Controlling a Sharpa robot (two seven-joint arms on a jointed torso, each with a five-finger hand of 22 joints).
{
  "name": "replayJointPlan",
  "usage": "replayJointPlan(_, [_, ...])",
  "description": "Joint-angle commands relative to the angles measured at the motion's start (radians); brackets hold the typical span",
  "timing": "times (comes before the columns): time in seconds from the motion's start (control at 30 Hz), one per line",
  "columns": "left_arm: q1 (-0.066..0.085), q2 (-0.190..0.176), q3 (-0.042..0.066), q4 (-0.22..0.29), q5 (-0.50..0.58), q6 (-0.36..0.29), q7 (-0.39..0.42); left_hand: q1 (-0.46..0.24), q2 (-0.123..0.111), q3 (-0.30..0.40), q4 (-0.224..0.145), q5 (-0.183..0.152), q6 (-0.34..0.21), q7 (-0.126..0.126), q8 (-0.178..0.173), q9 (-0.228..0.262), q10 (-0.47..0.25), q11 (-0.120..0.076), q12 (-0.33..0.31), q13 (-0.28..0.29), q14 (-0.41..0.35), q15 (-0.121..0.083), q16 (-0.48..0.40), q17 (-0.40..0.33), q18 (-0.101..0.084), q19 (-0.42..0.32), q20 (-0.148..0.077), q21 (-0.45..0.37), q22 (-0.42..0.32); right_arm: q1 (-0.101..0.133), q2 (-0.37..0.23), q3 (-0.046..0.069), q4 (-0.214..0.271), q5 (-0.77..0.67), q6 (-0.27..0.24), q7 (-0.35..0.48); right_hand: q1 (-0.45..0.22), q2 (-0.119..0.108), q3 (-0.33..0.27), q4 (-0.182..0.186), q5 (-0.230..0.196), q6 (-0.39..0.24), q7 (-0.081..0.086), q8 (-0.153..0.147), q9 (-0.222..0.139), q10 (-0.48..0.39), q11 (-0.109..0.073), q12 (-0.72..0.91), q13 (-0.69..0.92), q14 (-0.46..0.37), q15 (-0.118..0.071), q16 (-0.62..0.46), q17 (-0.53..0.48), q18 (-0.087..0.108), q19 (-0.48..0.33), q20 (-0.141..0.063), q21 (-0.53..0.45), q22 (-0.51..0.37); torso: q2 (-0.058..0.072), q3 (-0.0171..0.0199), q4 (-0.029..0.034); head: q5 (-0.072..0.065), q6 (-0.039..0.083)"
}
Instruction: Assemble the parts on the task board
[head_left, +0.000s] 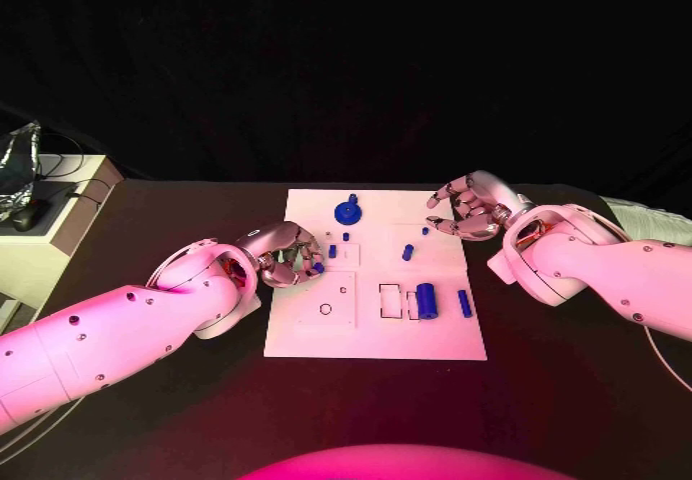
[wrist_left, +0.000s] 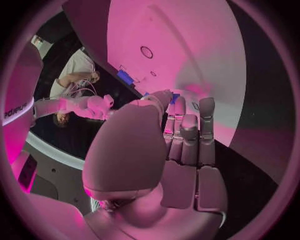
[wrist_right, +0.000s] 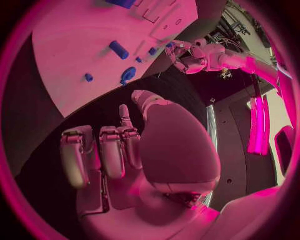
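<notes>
Left hand (head_left: 289, 257) at task board (head_left: 378, 340) 9 o'clock edge, fingers curled round small blue part (head_left: 315, 268); right hand (head_left: 469, 208) at 2 o'clock, curled, holding nothing.

My two arms have smooth white shells with small dark screw holes in rows. My left hand (head_left: 289, 256) and right hand (head_left: 470, 208) are silver metal, with jointed fingers (wrist_left: 187, 135) and rounded thumb covers.

Task board (head_left: 378, 340) lay mid-bench (head_left: 173, 420), left hand (head_left: 289, 257) at its left edge over small parts (head_left: 332, 251), right hand (head_left: 470, 209) at its far right corner, round part (head_left: 349, 211) at the far middle, cylinder (head_left: 426, 297) and thin peg (head_left: 464, 303) near right.
</notes>
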Motion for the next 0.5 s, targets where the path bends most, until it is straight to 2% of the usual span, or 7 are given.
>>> replayJointPlan(0.03, [0.0, -0.003, 0.002, 0.004, 0.123, -0.042, 0.045, -0.003, -0.006, 0.011, -0.004, 0.005, 0.002, 0.009, -0.008, -0.004, 0.017, 0.001, -0.03, -0.011, -0.008, 0.004, -0.009, -0.011, 0.003, -0.005, 0.008, -0.008, -0.006, -0.001, 0.0, 0.0, 0.003, -0.012, -0.001, 0.008, -0.006, 0.0, 0.005, 0.0, 0.002, -0.003, -0.001, 0.006, 0.001, 0.066, -0.008, 0.0, 0.228, 0.09, -0.008, -0.004, 0.216, 0.0, 0.106, -0.006, 0.005, 0.263, 0.0, 0.0, 0.0007, 0.0, 0.002])
replayJointPlan(0.27, [-0.001, -0.008, 0.003, 0.003, 0.17, -0.042, 0.053, -0.016, -0.007, 0.028, -0.018, 0.005, 0.01, 0.016, -0.026, -0.001, 0.062, 0.007, -0.14, -0.047, -0.024, 0.009, -0.031, -0.042, 0.006, -0.016, 0.012, -0.026, -0.02, -0.001, -0.001, 0.0, 0.005, -0.013, -0.002, 0.008, -0.006, 0.0, 0.005, 0.0, 0.002, -0.003, -0.001, 0.006, 0.001, 0.066, -0.008, 0.0, 0.228, 0.09, -0.008, -0.004, 0.216, 0.0, 0.106, -0.006, 0.005, 0.263, 0.0, 0.0002, 0.0012, 0.003, 0.004])
replayJointPlan(0.5, [-0.001, -0.011, 0.006, 0.0, 0.19, -0.043, 0.056, -0.03, -0.004, 0.049, -0.035, 0.008, 0.004, 0.026, -0.038, 0.005, 0.097, 0.019, -0.273, -0.083, -0.06, 0.017, -0.073, -0.11, 0.01, -0.03, 0.018, -0.046, -0.035, -0.001, -0.002, 0.0, 0.006, -0.014, -0.003, 0.008, -0.006, 0.0, 0.005, 0.0, 0.002, -0.003, -0.001, 0.006, 0.001, 0.066, -0.008, 0.0, 0.228, 0.09, -0.008, -0.004, 0.216, 0.0, 0.106, -0.006, 0.005, 0.263, 0.0, 0.0005, 0.0002, 0.006, 0.008])
